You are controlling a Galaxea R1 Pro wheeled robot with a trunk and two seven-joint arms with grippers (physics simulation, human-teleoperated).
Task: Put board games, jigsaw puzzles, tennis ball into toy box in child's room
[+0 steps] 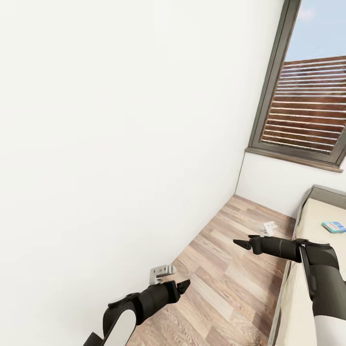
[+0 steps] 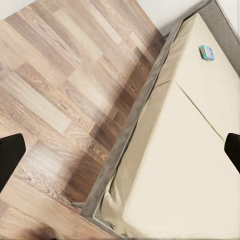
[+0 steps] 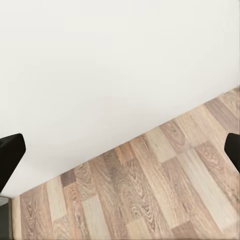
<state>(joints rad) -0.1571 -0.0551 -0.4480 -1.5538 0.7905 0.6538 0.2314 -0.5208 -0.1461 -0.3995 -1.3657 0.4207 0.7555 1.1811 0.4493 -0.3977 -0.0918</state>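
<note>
Where the cream bed [image 1: 317, 221] runs along the robot's right side, a small blue-green board game [image 1: 333, 226] lies flat on the mattress, beyond the right gripper [image 1: 243, 243] and off to its outer side, well apart from it. From the left wrist, the same board game [image 2: 206, 52] sits near the far end of the bed [image 2: 175, 165], with nothing touching it. Both grippers hang over the wood floor [image 1: 226, 269], holding nothing. The right gripper's fingers [image 3: 10, 155] stand wide apart, facing the white wall [image 3: 115, 65]. The left gripper [image 1: 183, 287], nearer the wall [image 1: 120, 134], has its fingers [image 2: 9, 157] equally spread. Past the right gripper, a window [image 1: 307, 110] with brown slats is set above the bed's far end.
</note>
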